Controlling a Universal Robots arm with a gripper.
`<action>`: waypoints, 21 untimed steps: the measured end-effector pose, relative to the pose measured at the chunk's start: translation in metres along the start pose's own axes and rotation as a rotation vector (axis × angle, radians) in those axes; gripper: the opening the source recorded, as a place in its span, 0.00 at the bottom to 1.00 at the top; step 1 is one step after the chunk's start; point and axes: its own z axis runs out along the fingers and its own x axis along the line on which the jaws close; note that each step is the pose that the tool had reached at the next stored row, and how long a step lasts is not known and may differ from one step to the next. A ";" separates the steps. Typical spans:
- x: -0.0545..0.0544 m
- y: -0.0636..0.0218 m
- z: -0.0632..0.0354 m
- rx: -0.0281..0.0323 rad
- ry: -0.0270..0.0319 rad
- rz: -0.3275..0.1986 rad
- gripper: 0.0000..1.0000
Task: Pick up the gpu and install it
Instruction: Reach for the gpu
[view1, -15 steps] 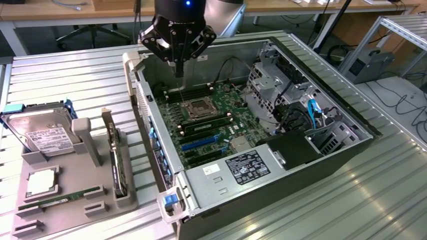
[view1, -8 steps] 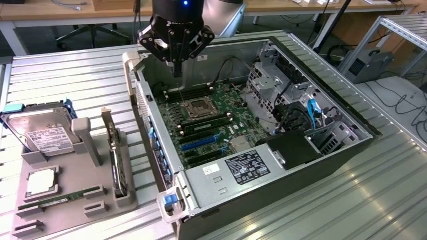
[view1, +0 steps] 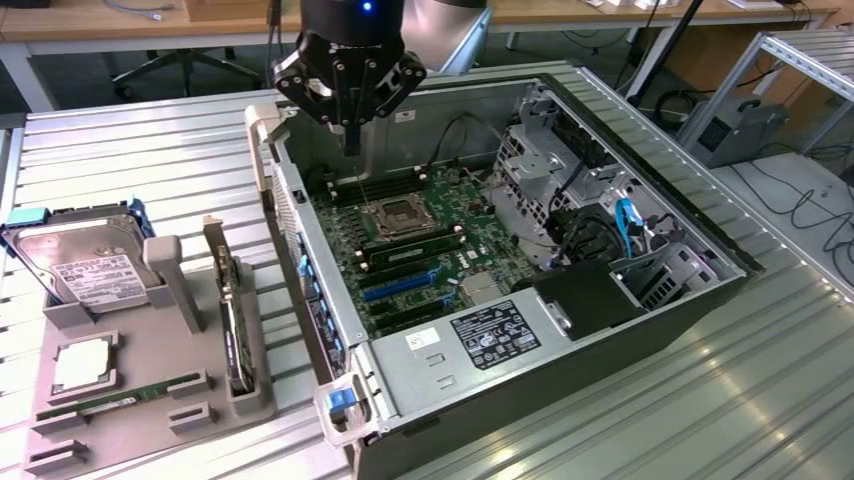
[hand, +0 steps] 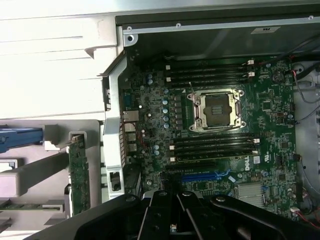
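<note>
Hovering over the open computer case (view1: 667, 190), the claw (view1: 351, 150) is closed, seemingly on nothing. The gpu (view1: 234, 310) stands on edge in a grey holder (view1: 134, 400) on the exterior view's left, just beside the case. Both rest on a ribbed metal tabletop (view1: 147, 150). Wooden desks (view1: 80, 22) line the far side of the room, with cables (view1: 814, 205) to the exterior view's right.

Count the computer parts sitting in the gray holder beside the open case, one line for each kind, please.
Hard drive: 1
Processor chip: 1
Memory stick: 1
Graphics card: 1
Total: 4
</note>
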 end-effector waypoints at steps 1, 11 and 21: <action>0.000 0.0000 0.0000 0.0000 0.0000 0.000 0.11; 0.002 -0.0002 0.0000 0.0000 -0.0001 0.000 0.11; 0.005 -0.0004 0.0000 0.0000 0.0000 0.000 0.11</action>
